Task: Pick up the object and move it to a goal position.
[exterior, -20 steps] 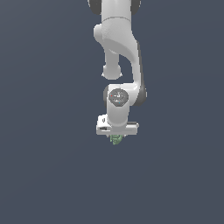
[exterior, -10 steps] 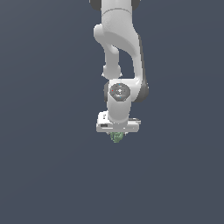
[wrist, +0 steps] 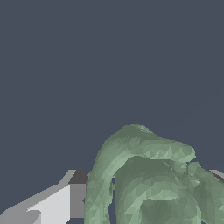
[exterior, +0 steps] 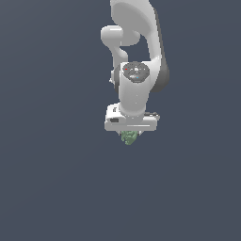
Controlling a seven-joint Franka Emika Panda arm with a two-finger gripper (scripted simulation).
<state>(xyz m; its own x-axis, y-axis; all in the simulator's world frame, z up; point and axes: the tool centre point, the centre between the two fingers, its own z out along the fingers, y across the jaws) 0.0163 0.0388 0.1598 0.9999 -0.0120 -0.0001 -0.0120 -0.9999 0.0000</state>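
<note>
Object (exterior: pixel 129 137) pokes out under tool (exterior: pixel 130 133); tool apparently clamped on it

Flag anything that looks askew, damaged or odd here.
Nothing stands out. The green lump sits between the fingers of the gripper, poking out below it, intact, with nothing else around.

A pale green, bumpy lump (wrist: pixel 148 179) fills much of the wrist view, its surface folded into thick rounded ridges that curl over one another. Beside it, one of the white and grey fingers (wrist: pixel 57 203) shows as a blocky piece, its dark inner face right up against the lump's edge. Behind both lies a plain dark blue-grey table (wrist: pixel 87 65).
</note>
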